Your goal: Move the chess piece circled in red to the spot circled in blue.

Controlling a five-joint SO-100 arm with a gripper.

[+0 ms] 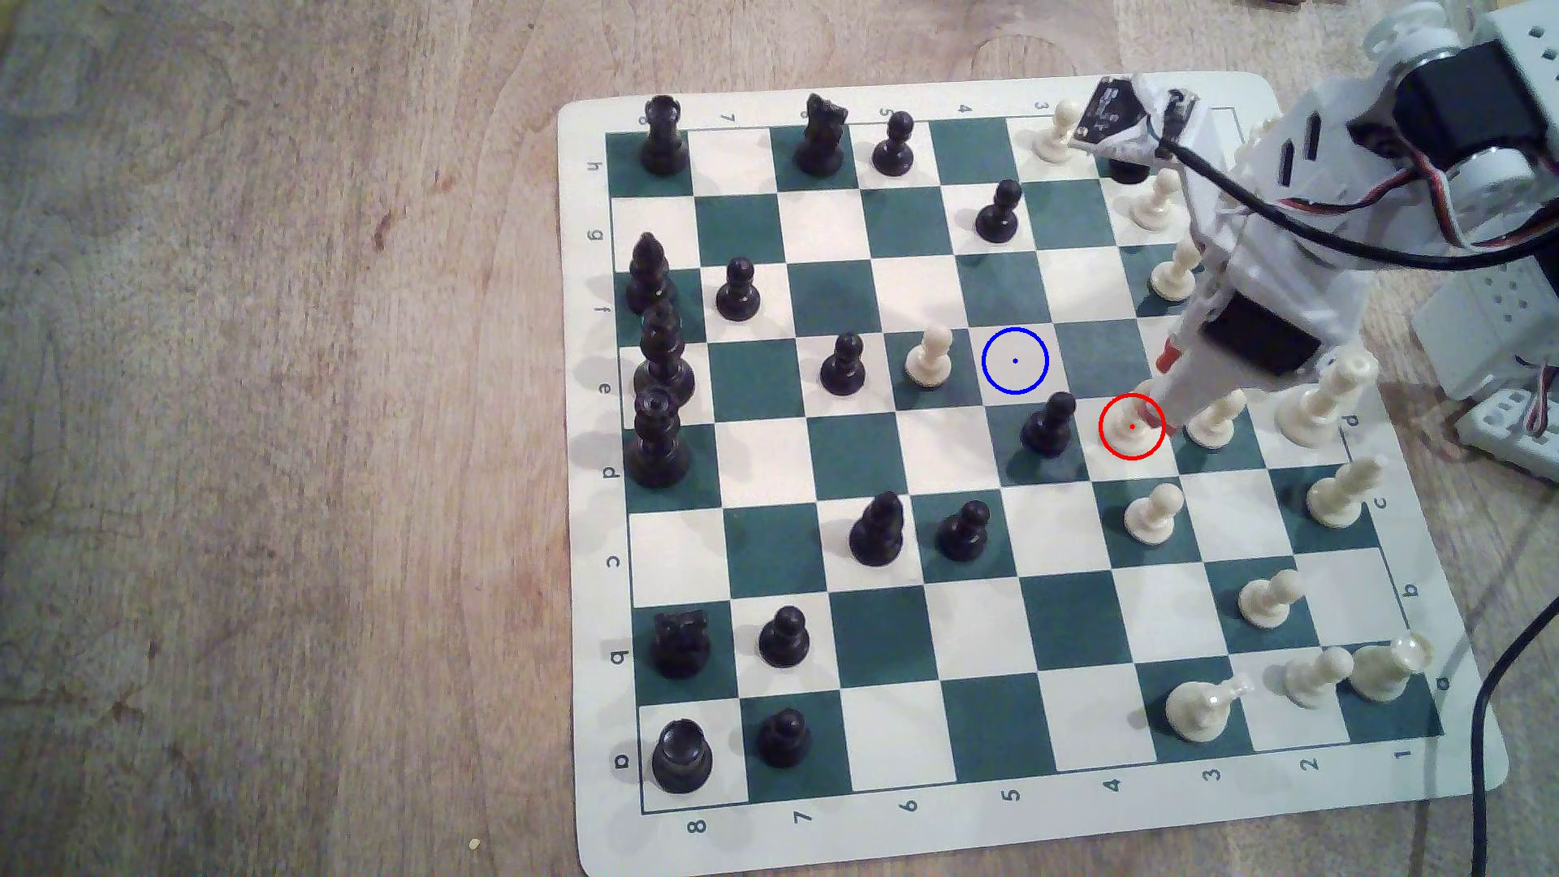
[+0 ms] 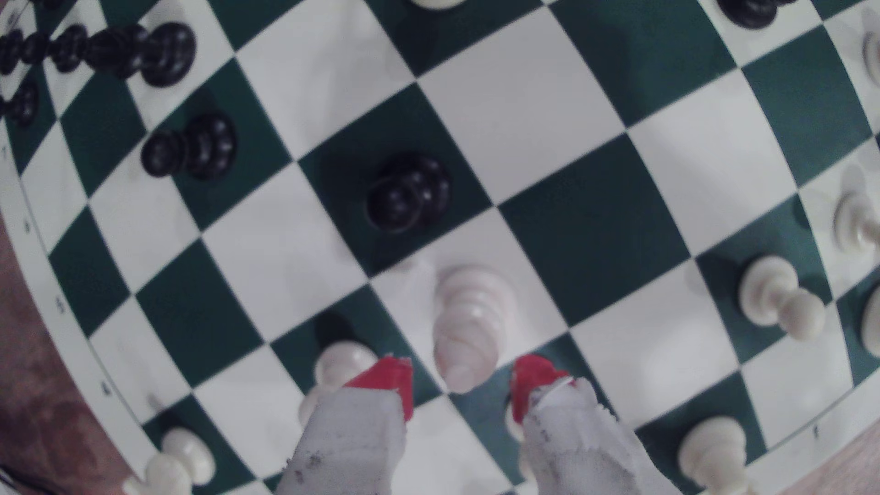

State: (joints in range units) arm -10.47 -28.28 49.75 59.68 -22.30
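Fingers [image 2: 459,388] spread apart, red tips on either side of the cream piece [image 2: 469,323], not squeezing it. Cream piece [image 1: 1129,426] upright on a white square inside the red ring, just beside a black pawn [image 1: 1049,426]. Blue ring spot [image 1: 1015,361] bare, one square away cornerwise, near a cream pawn [image 1: 930,358]. Board [image 1: 590,472] flat on the wooden worktop [image 1: 253,422].

Wooden table [image 1: 253,422] under chessboard mat [image 1: 590,843]
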